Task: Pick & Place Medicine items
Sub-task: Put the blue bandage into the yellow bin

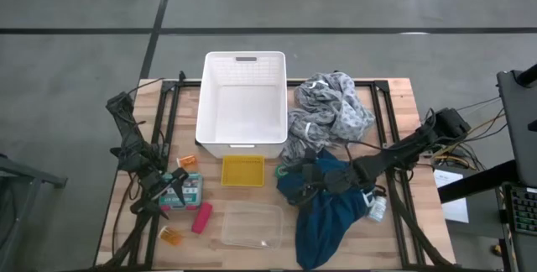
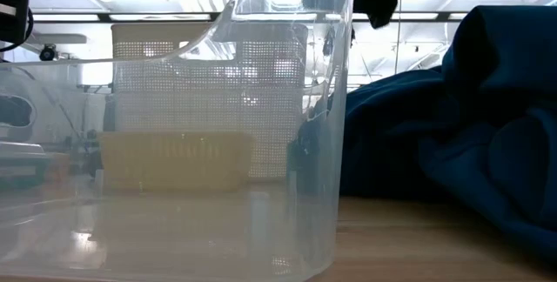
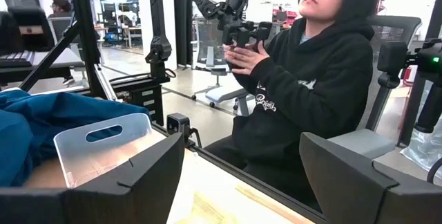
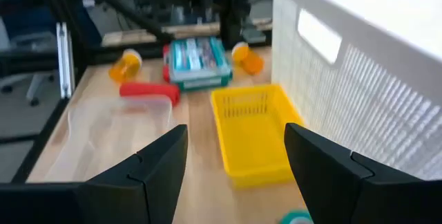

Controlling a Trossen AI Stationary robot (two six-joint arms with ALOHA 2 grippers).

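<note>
On the wooden table (image 1: 394, 96), the clear tray (image 1: 251, 226) lies nearest, with the red cylinder (image 1: 201, 217) and an orange pill bottle (image 1: 171, 237) beside it. The left gripper (image 1: 168, 190), fingers wide, hovers by the teal-edged box (image 1: 186, 188). The right gripper (image 1: 304, 171), also wide, sits over the blue cloth (image 1: 327, 213). Farther off are the yellow basket (image 1: 242, 171), white bin (image 1: 242, 104) and grey cloth (image 1: 331, 108). A seated person (image 3: 304, 92) is beyond the table.

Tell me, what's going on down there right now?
Left gripper open beside teal box. Right gripper open over blue cloth. Red cylinder, orange bottles loose on table. Nothing held.
</note>
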